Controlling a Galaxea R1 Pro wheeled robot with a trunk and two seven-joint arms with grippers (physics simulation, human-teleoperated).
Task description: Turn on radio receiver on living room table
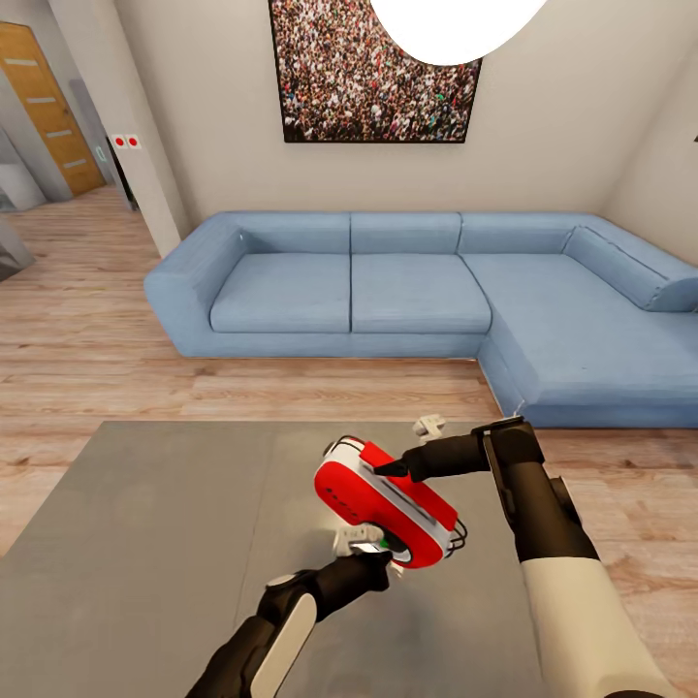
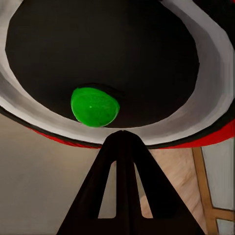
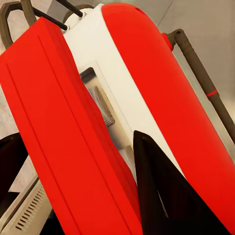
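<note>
The red radio receiver [image 1: 388,504] with white trim hangs tilted over the right part of the grey table [image 1: 145,543]. My right gripper [image 1: 390,471] is shut on its upper edge; in the right wrist view the black fingers [image 3: 161,196] straddle the red body [image 3: 63,137] and the wire handle [image 3: 200,73] runs alongside. My left gripper [image 1: 376,553] is shut, and its joined fingertips [image 2: 122,142] touch the lower rim of the round black dial [image 2: 103,54], just beside a green button [image 2: 95,106].
A long blue L-shaped sofa [image 1: 407,291] stands beyond the table across light wood floor [image 1: 87,359]. A framed crowd picture [image 1: 378,87] hangs above it, and a pendant lamp [image 1: 456,24] hangs at the top. A wooden door [image 1: 48,107] lies far left.
</note>
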